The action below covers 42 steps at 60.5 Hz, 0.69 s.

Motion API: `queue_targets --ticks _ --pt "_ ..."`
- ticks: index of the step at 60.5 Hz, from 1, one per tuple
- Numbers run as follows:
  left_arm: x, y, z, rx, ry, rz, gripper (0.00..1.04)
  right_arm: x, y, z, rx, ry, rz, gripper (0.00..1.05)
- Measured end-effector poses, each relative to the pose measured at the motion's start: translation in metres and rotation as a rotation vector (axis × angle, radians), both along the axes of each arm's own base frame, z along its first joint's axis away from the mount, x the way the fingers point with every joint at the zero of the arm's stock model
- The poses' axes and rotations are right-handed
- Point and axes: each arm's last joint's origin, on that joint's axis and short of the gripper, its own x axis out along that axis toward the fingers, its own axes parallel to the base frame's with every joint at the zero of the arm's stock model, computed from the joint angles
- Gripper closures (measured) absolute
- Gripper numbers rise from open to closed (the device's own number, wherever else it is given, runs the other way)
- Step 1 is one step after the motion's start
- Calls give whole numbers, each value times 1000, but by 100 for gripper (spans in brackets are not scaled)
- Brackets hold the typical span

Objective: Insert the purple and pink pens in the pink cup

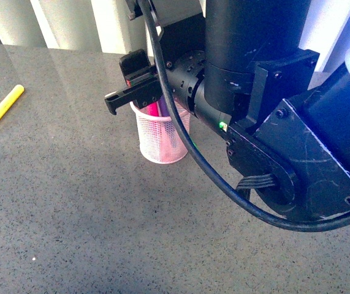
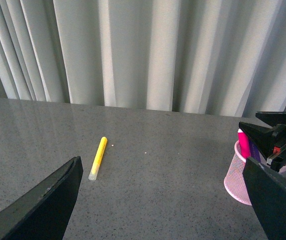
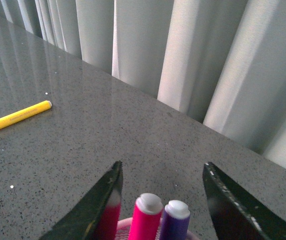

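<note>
Pens, one pink [image 3: 145,216] and one purple [image 3: 175,219], stand side by side, caps up, inside the pink cup [image 1: 160,138] on the grey table [image 1: 70,202]. Directly above them hangs the right gripper [image 3: 163,200], jaws spread wide and gripping nothing. The left gripper [image 2: 163,200] is also open and empty. A yellow marker [image 2: 97,158] lies flat, well apart from the cup.

Right claw [image 1: 132,92] open, left claw [image 2: 163,200] (likewise)
</note>
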Motion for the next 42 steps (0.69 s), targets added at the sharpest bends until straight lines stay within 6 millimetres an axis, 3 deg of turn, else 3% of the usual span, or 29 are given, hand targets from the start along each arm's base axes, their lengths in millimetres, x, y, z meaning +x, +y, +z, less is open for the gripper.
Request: queue_targets --ticks 5,14,21,28,34,42 --pt "0 0 0 0 0 0 7 -2 -6 6 1 10 -35 30" --pt "0 0 0 0 0 0 7 -11 -26 34 13 38 -179 5" --pt "0 0 0 0 0 0 7 -25 -54 63 18 109 -333 7" --pt "0 0 0 0 -1 2 7 -29 -64 81 67 92 -370 7" --pt "0 0 0 0 -1 -1 7 -29 -65 80 73 98 -370 7" --pt "0 0 0 0 -1 2 7 -49 -86 71 115 -28 -528 28"
